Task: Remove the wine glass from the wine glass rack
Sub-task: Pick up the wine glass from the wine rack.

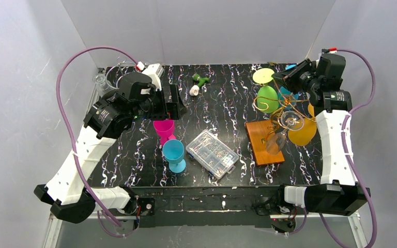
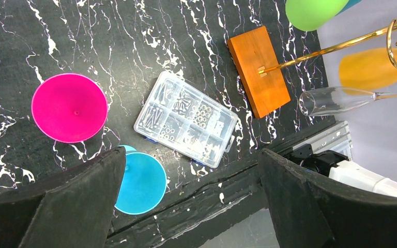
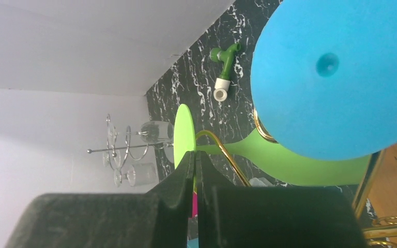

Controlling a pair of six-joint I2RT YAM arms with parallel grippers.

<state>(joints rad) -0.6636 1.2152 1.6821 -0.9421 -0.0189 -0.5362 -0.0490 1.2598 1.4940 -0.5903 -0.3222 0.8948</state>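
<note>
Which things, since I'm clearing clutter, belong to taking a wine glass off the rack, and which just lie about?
Job: wine glass rack, its green glass, orange glass, clear glass, hanging blue glass.
Lying about: pink glass, standing blue glass, compartment box, green tap, silver stand.

Lab test cell from where I drive: white walls box in a black marbled table, cabled arms bolted at its edge.

Table black, white-veined. Rack gold wire; base orange-brown. Green glass, amber glass, blue glass, clear glass. Magenta cup, cyan cup. Box clear.
</note>
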